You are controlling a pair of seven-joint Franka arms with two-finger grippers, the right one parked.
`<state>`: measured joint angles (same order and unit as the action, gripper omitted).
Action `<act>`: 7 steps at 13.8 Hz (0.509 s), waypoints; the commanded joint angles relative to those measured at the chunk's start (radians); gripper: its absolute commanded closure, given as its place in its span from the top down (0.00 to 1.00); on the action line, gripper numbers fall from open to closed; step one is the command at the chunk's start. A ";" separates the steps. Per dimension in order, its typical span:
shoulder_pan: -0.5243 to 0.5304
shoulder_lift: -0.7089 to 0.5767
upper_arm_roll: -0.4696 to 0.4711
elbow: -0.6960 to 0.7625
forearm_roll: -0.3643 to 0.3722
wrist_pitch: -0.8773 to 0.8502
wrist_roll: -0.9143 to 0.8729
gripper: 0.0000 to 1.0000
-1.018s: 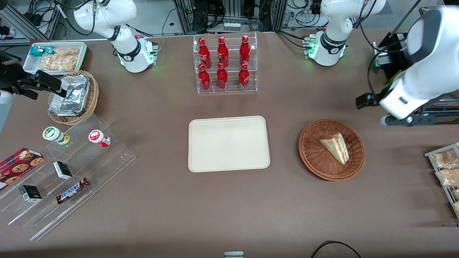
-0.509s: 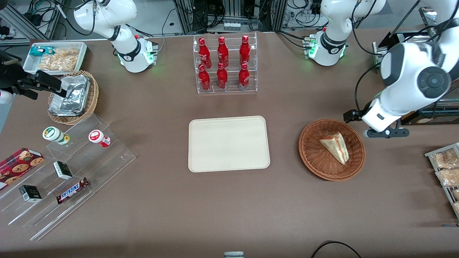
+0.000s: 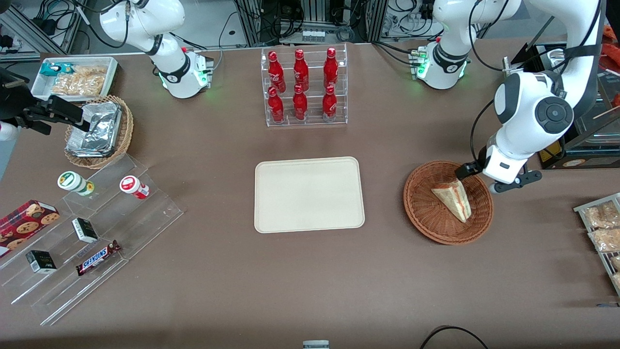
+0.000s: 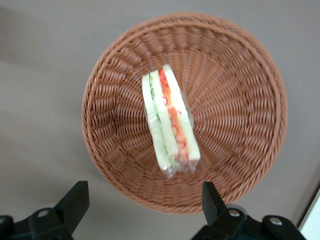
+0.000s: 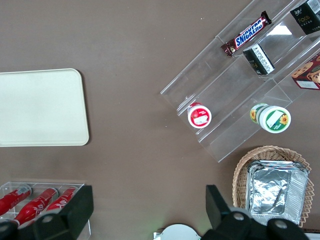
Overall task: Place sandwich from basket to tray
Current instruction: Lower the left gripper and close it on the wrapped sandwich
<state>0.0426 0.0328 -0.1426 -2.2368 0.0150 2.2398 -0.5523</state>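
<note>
**Approach over basket — sandwich not yet grasped**

We note the sandwich [image 3: 454, 198] lying in the basket [image 3: 426, 220], resting on an edge, bread faces vertical, with its layered cut edge turned upward. The tray [image 3: 309, 194] sits bare, well apart toward the parked arm's end of the bench [image 3: 310, 281].

The gripper [image 4: 142, 205] hovers above the basket's rim at the side farther from the front camera, fingers spread wide and holding nothing. In the wrist view, the wedge's long axis runs roughly toward the gripper, crosswise to the line between the fingertips [image 4: 75, 197].

We judge this alignment favourable: the fingers could close across the two bread faces once the gripper shifts over the wedge and descends. Transfer to the tray remains undone.
</note>
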 commanded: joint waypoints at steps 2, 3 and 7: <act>-0.003 0.074 -0.012 -0.004 0.006 0.112 -0.381 1.00; -0.003 0.085 -0.012 -0.003 0.006 0.116 -0.393 1.00; -0.003 0.145 -0.015 0.003 0.000 0.155 -0.405 1.00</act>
<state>0.0402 0.1507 -0.1521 -2.2395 0.0151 2.3607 -0.9245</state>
